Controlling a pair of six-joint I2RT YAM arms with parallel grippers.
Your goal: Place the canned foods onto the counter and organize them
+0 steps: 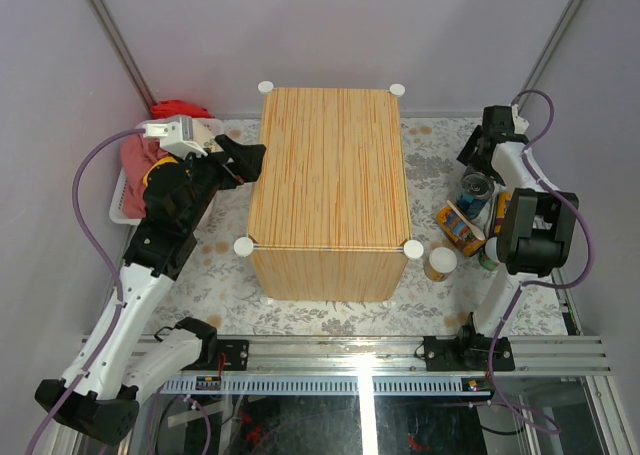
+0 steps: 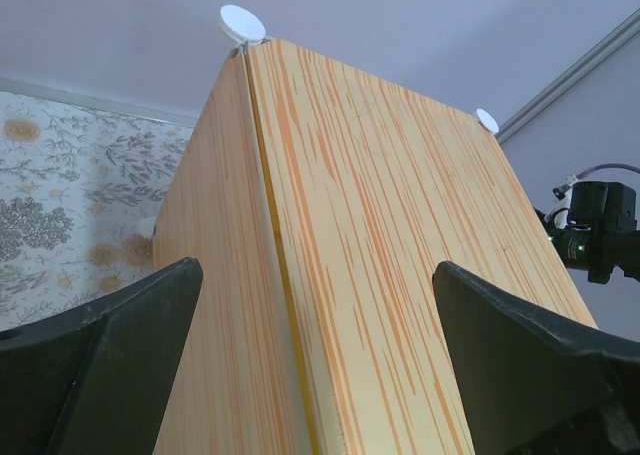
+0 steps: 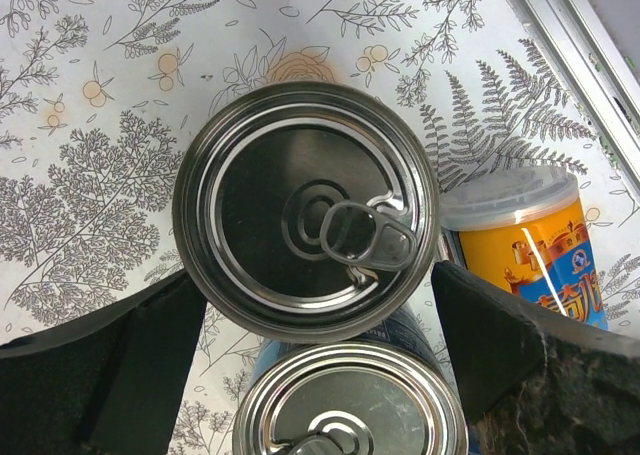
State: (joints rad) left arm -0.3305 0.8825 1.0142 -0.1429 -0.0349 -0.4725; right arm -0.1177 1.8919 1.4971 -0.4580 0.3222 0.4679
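Top view: the cans (image 1: 460, 225) cluster on the mat (image 1: 230, 265) right of the counter (image 1: 328, 175), nearest my right arm (image 1: 530, 235). Left wrist: my left gripper (image 2: 315, 285) gapes empty at the counter's edge. Right wrist: my right gripper (image 3: 315, 275), fingers spread, angles down at an upright silver-topped can (image 3: 305, 210) (another just beside).

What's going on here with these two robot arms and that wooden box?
The two arms are meant to move cans onto the wooden counter, whose top holds none yet. The right gripper is open and poised over a silver-topped can standing on the floral mat, with an orange-yellow can beside it. The left gripper is open and empty, facing the counter's left edge.
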